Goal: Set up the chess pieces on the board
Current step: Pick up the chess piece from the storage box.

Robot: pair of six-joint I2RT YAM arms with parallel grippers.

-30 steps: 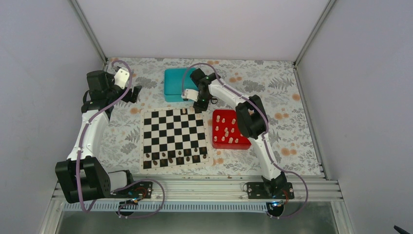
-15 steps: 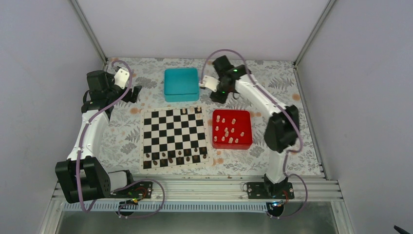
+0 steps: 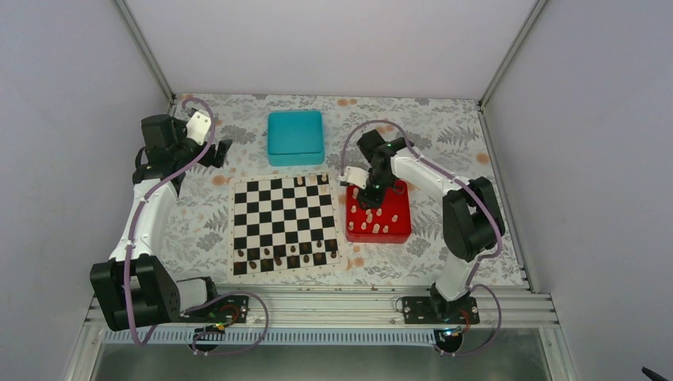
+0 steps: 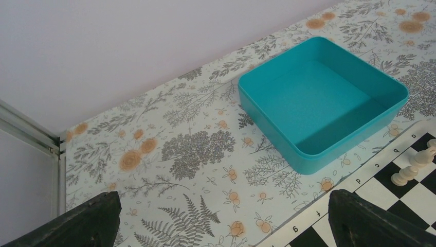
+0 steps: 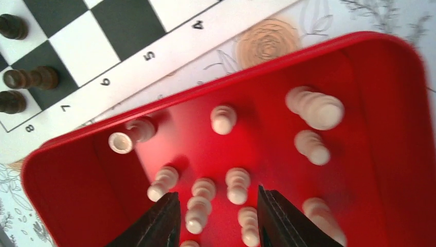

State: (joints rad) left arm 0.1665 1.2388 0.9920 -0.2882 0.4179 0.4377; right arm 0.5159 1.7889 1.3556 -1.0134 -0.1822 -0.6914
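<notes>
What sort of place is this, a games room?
Probably a robot test booth: left arm and right arm bolted to a metal rail, plain walls boxing in the table, and a chessboard as the exercise.

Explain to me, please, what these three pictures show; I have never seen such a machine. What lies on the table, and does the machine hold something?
These are two robot arms bolted at the near edge of a table. One picture looks down from above; the other two come from a camera on each wrist. On the table lie a checkered board, a red tray with cream chess pieces, and an empty teal box. Dark pieces line the board's near edge. The left end effector is open and holds nothing. The right end effector hovers open over the tray, also empty.
</notes>
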